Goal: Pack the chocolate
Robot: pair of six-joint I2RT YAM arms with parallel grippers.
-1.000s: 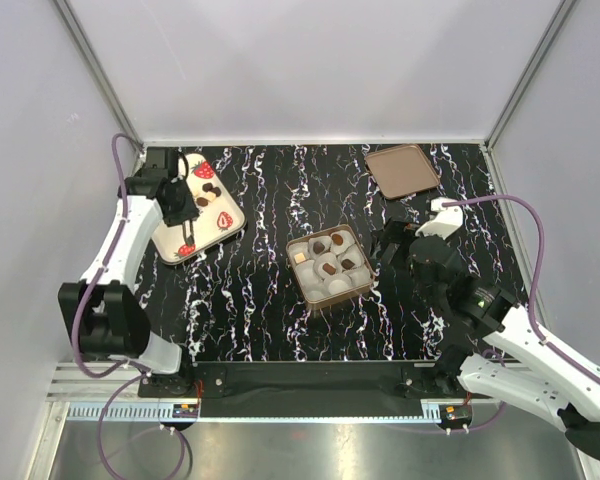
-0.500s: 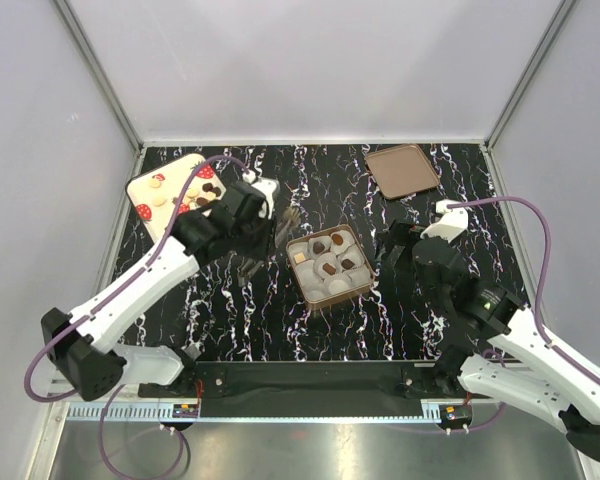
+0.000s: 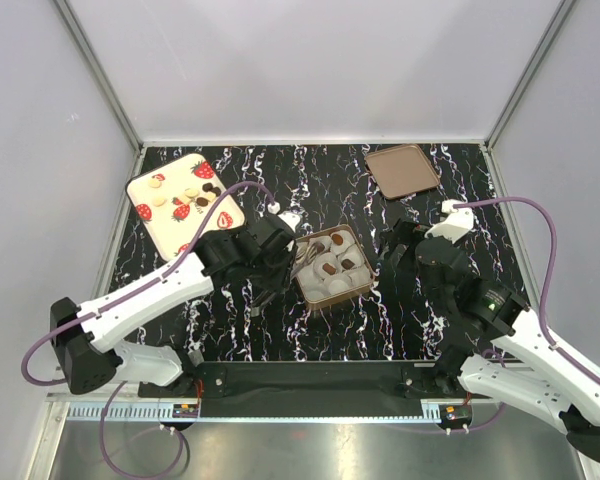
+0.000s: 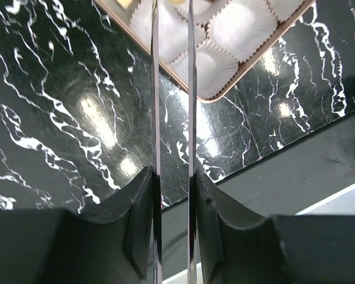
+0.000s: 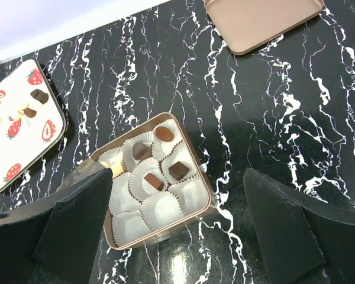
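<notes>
Black white-veined marble tabletop (image 3: 230,320), pale grey walls (image 3: 310,70), left gripper (image 4: 173,7) pinching cream chocolate (image 5: 115,170) over box (image 5: 208,195), right gripper (image 5: 177,177) spread wide

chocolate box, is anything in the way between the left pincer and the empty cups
Nothing visible: the left pincer, shut on a cream chocolate, hangs at the left edge of the box with empty paper cups right under it; the lid lies far off.

The left arm (image 3: 150,290) stretches out to the middle. The left gripper (image 3: 300,255) pinches a small cream chocolate (image 5: 116,171) between its thin fingers. The right arm (image 3: 520,340) is bent, and the right gripper (image 3: 392,243) hangs wide open.
</notes>
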